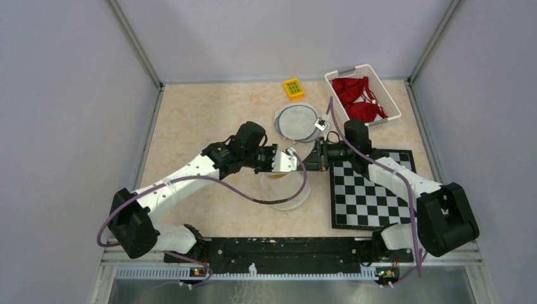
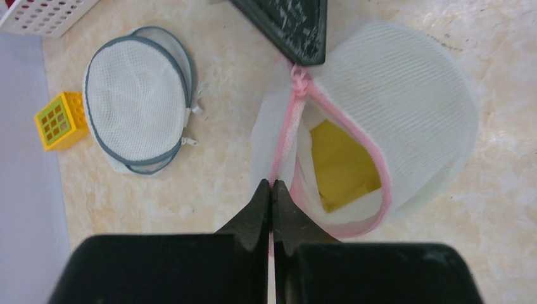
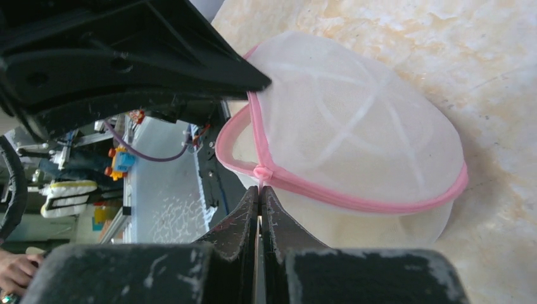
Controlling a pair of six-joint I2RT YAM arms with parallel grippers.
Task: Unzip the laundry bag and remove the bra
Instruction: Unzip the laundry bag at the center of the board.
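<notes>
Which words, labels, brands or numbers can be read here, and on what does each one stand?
No text can be read anywhere.
The yellow block shows only a grid, the checkered mat only squares.
The laundry bag and the grey-rimmed bags bear no print.
The background clutter in the right wrist view is too blurred.
</notes>
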